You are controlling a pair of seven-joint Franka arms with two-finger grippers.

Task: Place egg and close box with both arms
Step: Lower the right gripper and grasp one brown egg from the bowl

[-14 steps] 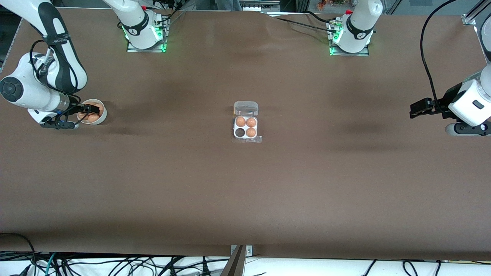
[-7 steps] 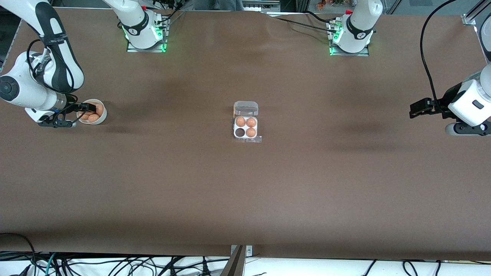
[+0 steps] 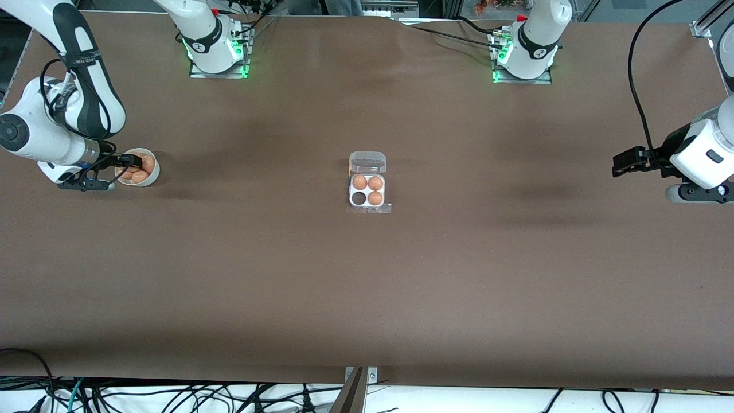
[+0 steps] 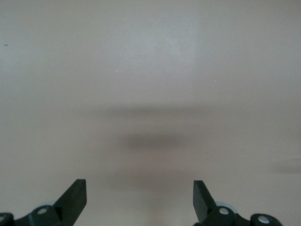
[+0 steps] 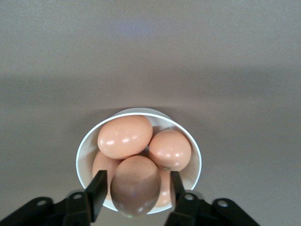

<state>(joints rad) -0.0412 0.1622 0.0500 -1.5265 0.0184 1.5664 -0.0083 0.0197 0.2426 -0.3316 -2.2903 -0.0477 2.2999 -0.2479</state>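
Right wrist view shows the right gripper (image 5: 136,188) low in the white bowl (image 5: 83,155), its fingers (image 5: 99,188) closing round one brown egg (image 5: 135,186) that sits on top of the others. I think the hold should be soft and the lift straight up, so the egg does not crack or bump its neighbours (image 5: 124,136). The box (image 3: 367,196) sits mid-table, well apart from the bowl, toward the left arm's end from it. Its clear lid (image 3: 367,162) is open, with three eggs in it and one empty cell (image 3: 359,198). Nothing lies between bowl and box. Farther from the bowl than the box, the left gripper (image 3: 618,163) waits over bare table (image 3: 367,298), fingers wide apart.
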